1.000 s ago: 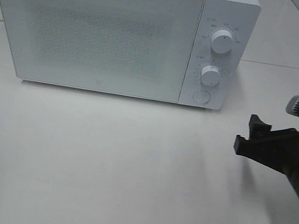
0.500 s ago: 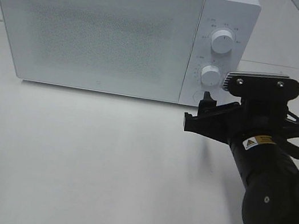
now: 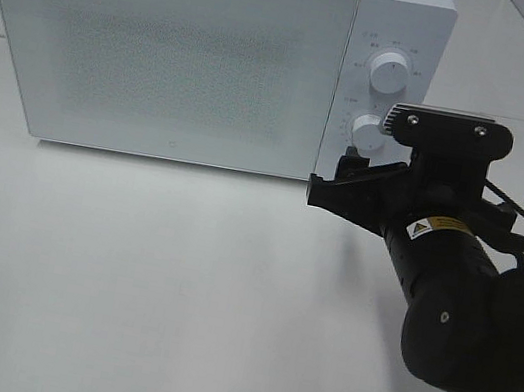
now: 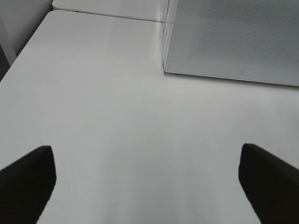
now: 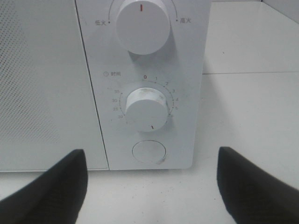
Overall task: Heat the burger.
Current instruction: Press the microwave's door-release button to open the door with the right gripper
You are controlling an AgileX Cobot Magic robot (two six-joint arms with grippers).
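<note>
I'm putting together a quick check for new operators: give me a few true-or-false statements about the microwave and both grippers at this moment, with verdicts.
1. The microwave has its door shut. True.
2. The right gripper faces the control panel that carries the lower knob, with its jaws open. True.
3. The left gripper hangs open above the table. True.
4. The burger lies on the table in front of the microwave. False: no burger shows in any view.
5. The right gripper is clamped on the lower knob. False: its fingertips stand apart, short of the panel, touching nothing.
</note>
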